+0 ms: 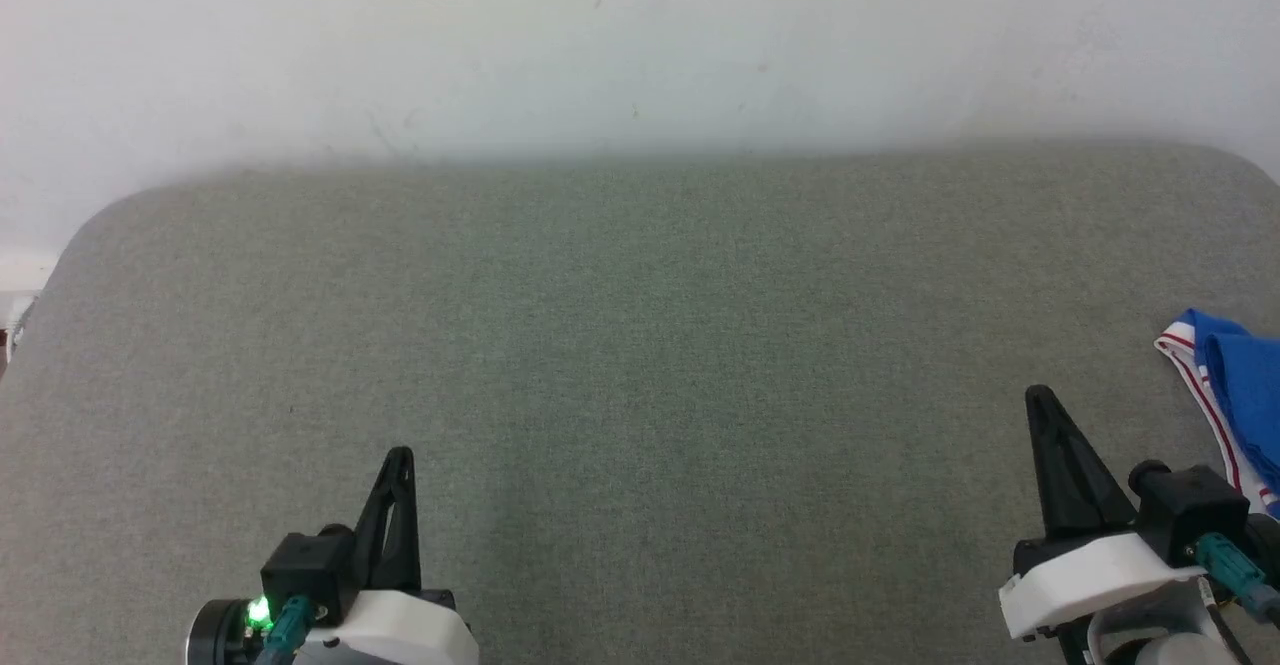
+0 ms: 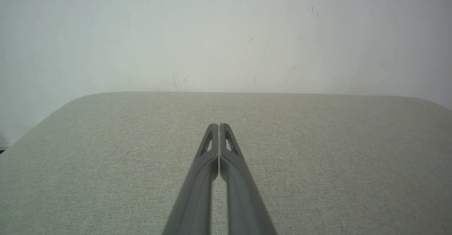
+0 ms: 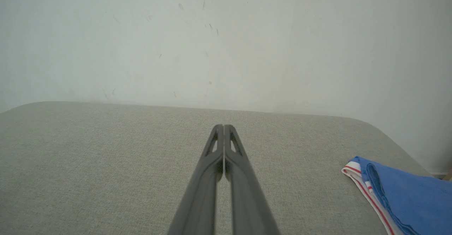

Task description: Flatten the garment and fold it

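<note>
On the surface's right edge: the garment (image 1: 1245, 385), a bunched blue heap lying there with white, red-striped trim along its left border, only partly seen.
Nearest to it: right fingers (image 1: 1065, 475), pressed together with nothing between them, near the trim but apart from it, tips toward the wall.
Opposite side: left fingers (image 1: 395, 525), likewise closed and empty, well apart from the garment.
Surface (image 1: 640, 365): grey-green fabric, rounded far corners.
Wall (image 1: 640, 45): pale, lightly scuffed.
</note>
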